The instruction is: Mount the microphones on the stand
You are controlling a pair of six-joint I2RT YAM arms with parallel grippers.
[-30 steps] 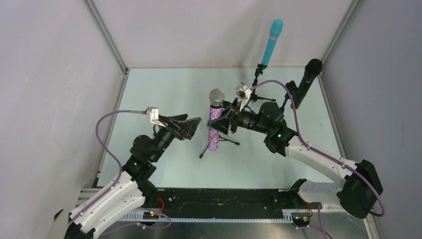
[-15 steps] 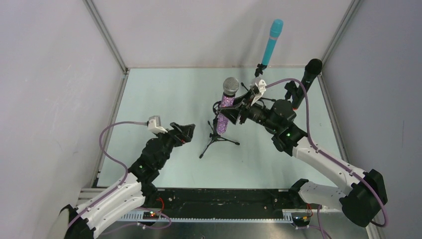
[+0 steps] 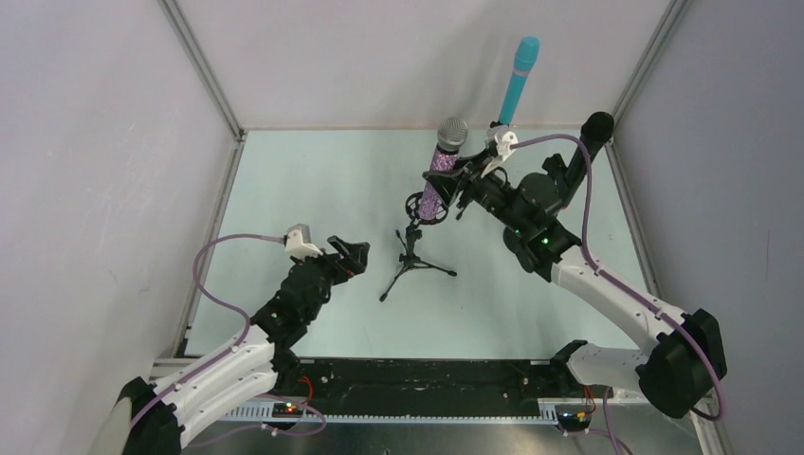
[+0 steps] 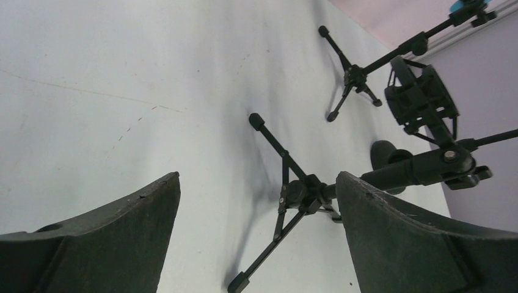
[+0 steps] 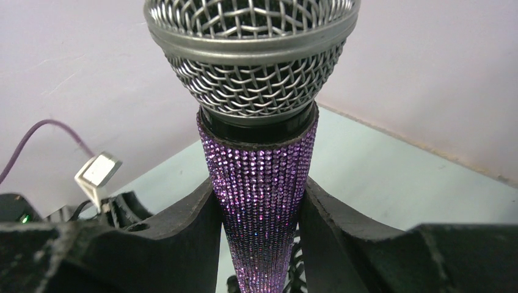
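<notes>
Clamping purple glitter mic (image 3: 440,172) in R gripper (image 3: 447,192), 1 o'clock of stand (image 3: 414,258); holding L gripper (image 4: 258,178) spread wide, empty.

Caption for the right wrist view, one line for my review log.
Right gripper holds the purple glitter microphone, jaws closed on its sparkling handle just below the mesh head.

The left fingers (image 4: 110,238), wide apart, frame a black tripod stand (image 4: 299,194) on the pale table (image 4: 122,73).

Even, bright diffuse light, soft faint shadows under the tripod stand (image 4: 293,195), sharp focus, wrist views wide-angle distorted
</notes>
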